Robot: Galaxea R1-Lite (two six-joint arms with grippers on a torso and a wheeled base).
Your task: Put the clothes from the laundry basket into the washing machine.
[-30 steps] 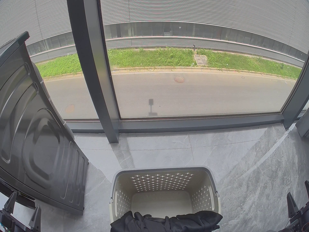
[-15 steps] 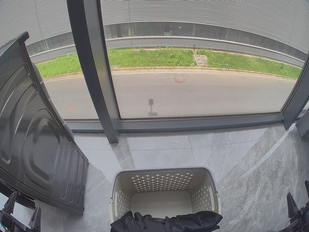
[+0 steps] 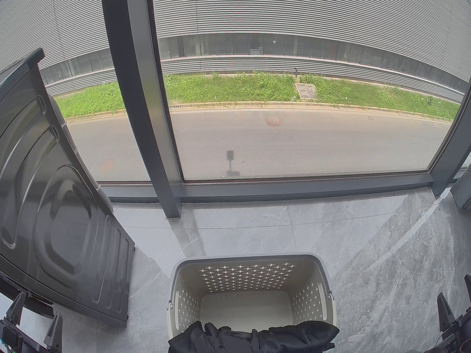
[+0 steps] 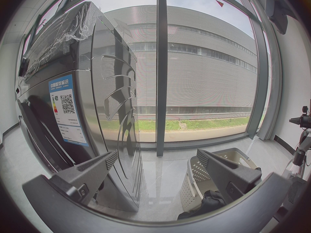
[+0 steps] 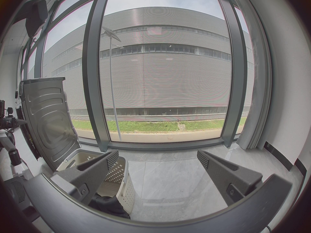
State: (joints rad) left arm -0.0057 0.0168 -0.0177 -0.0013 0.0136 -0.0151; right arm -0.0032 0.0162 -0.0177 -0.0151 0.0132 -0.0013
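Clothes (image 3: 255,340), black, heaped over the near rim of the laundry basket (image 3: 245,258), on the grey floor (image 3: 382,251) before the window (image 3: 304,123). Washing machine (image 3: 54,212) just left of the basket. Left pincer (image 3: 38,310) spread wide and empty by the machine's lower corner; right pincer (image 3: 455,290) wide and empty too, well right of the basket.

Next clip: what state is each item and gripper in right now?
laundry basket, upright, empty inside.
clothes, dark heap draped over basket's near rim.
washing machine, standing left of basket; door state hidden.
left gripper, open, empty.
right gripper, open, empty.
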